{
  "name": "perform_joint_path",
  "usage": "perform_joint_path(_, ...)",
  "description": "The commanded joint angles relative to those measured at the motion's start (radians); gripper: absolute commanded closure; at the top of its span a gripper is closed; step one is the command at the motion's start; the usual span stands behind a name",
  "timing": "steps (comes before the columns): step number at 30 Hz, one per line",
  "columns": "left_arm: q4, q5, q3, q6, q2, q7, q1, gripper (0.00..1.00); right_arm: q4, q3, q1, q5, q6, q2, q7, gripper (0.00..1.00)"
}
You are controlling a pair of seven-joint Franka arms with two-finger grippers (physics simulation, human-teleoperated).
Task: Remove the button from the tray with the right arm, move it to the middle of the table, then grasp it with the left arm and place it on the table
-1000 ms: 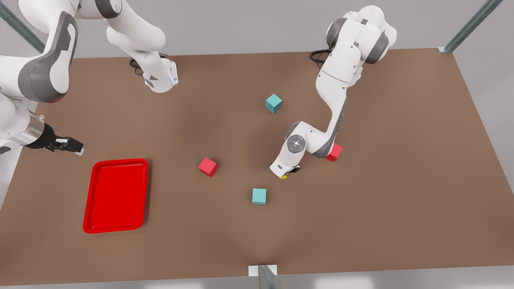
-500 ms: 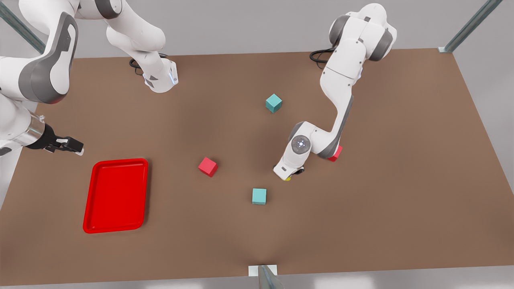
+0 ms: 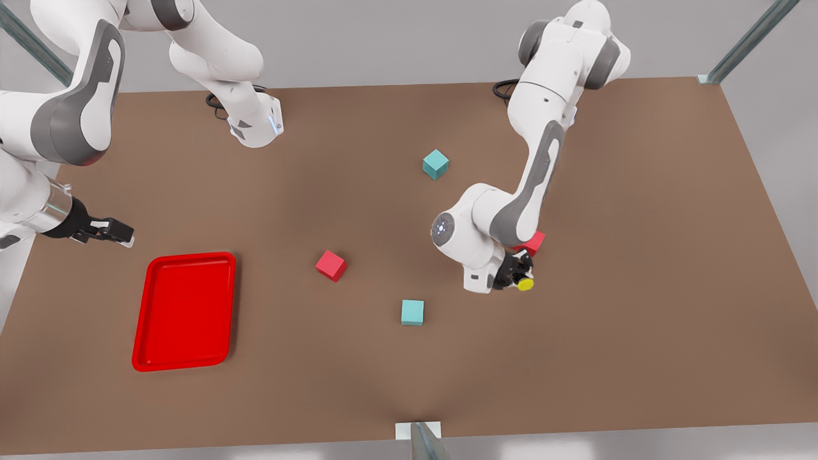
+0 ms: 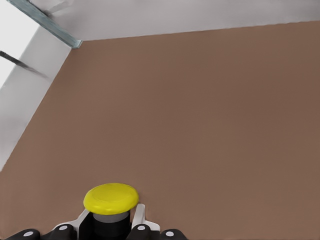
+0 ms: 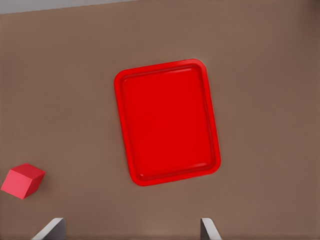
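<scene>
Left gripper (image 3: 519,279) clamped on button (image 3: 525,284), tray (image 3: 185,311) empty (right gripper (image 3: 121,237) parked beside it, fingers apart), only set-down on surface (image 3: 639,255) left.

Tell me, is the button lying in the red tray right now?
No, the tray holds nothing, and the button sits clamped in the left gripper.

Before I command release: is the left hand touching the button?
Touching. In the left wrist view the left hand's fingers press both sides of the button's body.
</scene>
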Motion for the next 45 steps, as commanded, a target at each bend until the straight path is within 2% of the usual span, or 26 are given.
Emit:
perform_joint_path(1,-0.012,0.215,0.000,-0.157,0.012,-1.377,-0.002,0.55,0.000,0.000,0.000,0.001,0.000,0.000,-0.007,0.00)
perform_joint_path(4,-0.037,0.344,0.000,-0.225,0.068,-1.495,-0.047,0.55,0.000,0.000,-0.002,0.001,0.000,0.000,-0.007,0.00)
perform_joint_path(8,-0.031,0.458,0.000,-0.202,0.154,-1.644,-0.048,0.55,0.000,0.000,-0.002,0.001,0.000,0.000,-0.007,0.00)
perform_joint_path(18,-0.032,0.464,-0.001,-0.058,0.277,-1.677,-0.051,0.55,0.000,0.000,-0.002,0.001,0.000,0.000,-0.007,0.00)
perform_joint_path(35,-0.047,0.533,-0.001,-0.067,0.340,-1.702,-0.054,0.55,0.000,0.000,0.000,0.001,0.000,0.000,-0.008,0.00)
perform_joint_path(36,-0.047,0.533,-0.001,-0.067,0.345,-1.702,-0.054,0.53,0.000,0.000,-0.002,0.001,0.000,0.000,-0.010,0.00)
perform_joint_path(37,-0.047,0.533,-0.001,-0.067,0.345,-1.702,-0.054,0.21,0.000,0.000,0.003,0.001,0.000,0.000,-0.008,0.00)
perform_joint_path(38,-0.047,0.533,-0.001,-0.067,0.346,-1.703,-0.053,0.00,-0.001,0.002,0.014,0.002,0.000,0.000,-0.008,0.00)
perform_joint_path(45,-0.047,0.531,-0.001,-0.070,0.352,-1.710,-0.056,0.00,-0.003,0.006,0.015,0.004,0.000,0.000,-0.007,0.00)
